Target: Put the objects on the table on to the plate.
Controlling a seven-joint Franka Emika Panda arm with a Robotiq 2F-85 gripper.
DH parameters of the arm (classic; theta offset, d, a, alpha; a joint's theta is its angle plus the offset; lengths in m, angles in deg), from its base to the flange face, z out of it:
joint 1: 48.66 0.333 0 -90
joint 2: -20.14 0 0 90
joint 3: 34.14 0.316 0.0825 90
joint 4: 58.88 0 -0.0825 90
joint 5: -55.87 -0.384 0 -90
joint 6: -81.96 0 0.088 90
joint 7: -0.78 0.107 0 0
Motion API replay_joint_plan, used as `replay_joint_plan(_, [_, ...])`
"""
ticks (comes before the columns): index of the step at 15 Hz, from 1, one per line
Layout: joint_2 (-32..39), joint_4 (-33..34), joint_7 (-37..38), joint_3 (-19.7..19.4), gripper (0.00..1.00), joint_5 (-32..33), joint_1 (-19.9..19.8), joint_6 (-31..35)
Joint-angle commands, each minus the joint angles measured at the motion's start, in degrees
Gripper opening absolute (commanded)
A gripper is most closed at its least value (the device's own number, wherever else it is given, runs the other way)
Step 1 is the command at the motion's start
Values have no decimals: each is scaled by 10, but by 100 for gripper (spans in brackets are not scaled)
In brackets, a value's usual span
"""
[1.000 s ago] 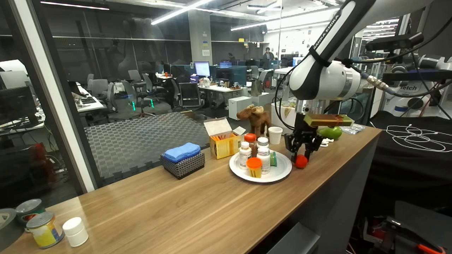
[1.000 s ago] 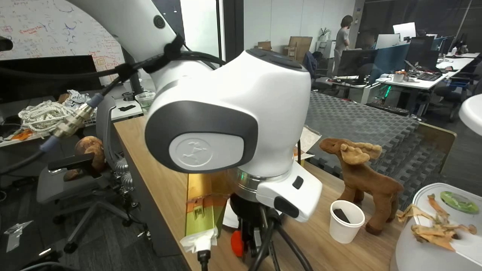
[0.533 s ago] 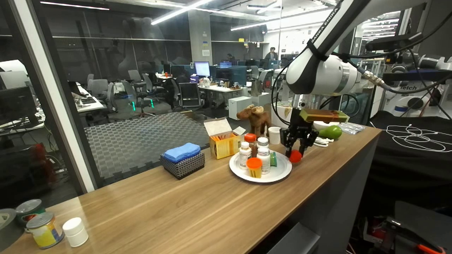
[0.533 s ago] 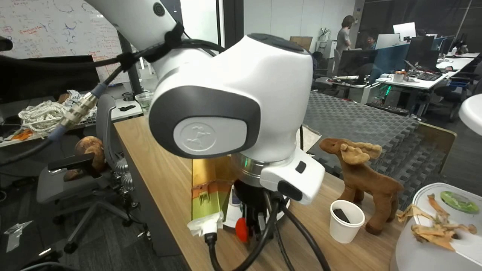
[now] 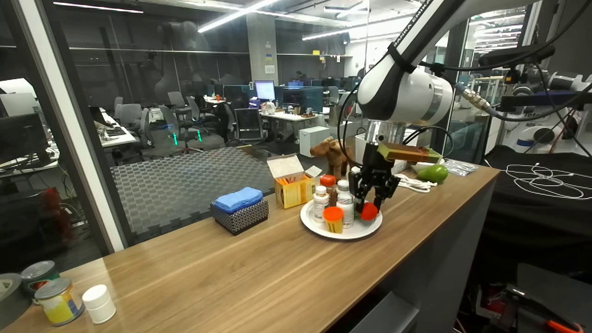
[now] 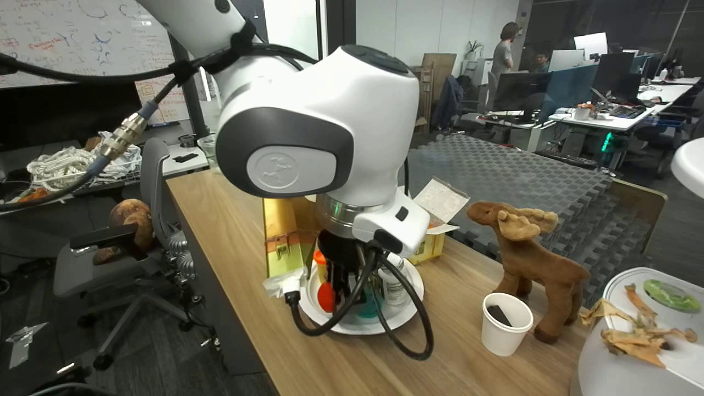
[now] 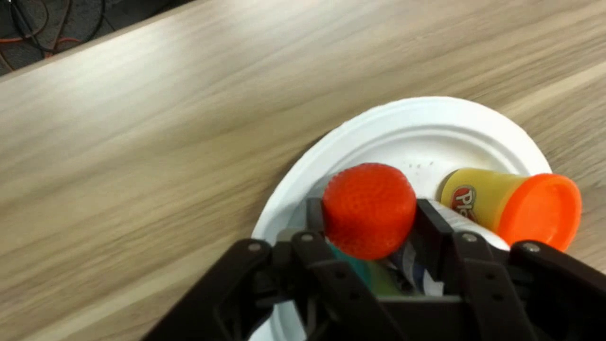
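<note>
Evidently the placing step is in hand: the pincer (image 7: 370, 221) grasps the red ball (image 5: 369, 212) over the plate (image 7: 440, 137), on the side toward the end of the bench (image 5: 231, 277) where the green fruit (image 5: 433, 174) lies. Whether the ball touches the plate, I cannot tell. The next move likely calls for lowering it onto the bare part beside the orange-lidded tub (image 7: 513, 206), letting go gently lest it roll, then rising clear of the white bottles (image 5: 344, 213).

1 plt (image 7: 428, 148), 1 red pc (image 7: 370, 212), 1 toy moose (image 6: 532, 268)
</note>
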Motion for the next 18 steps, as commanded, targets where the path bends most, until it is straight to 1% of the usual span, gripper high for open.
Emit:
replay_joint_plan(1, [0, -2, -18, 7, 24, -27, 7, -14])
replay_joint_plan(2, [3, -4, -16, 8, 70, -29, 10, -11])
replay_joint_plan(5, [9, -8, -7, 7, 89, -28, 17, 2])
replay_joint_plan(6, [9, -10, -3, 6, 98, -26, 19, 7])
replay_joint_plan(7, [8, -12, -3, 7, 100, -27, 20, 9])
replay_joint_plan(9, [0, -17, 0, 4, 100, -23, 23, 15])
replay_joint_plan(12, [-27, -24, 12, -8, 100, 2, 26, 6])
replay_joint_plan(13, [-43, -23, 8, -12, 100, 15, 25, -14])
replay_joint_plan(15, [-76, -14, 8, -30, 100, 77, 29, -74])
replay_joint_plan(17, [-113, 9, -7, -42, 100, 150, 31, -155])
replay_joint_plan(18, [-130, 25, -30, -41, 100, 167, 29, -198])
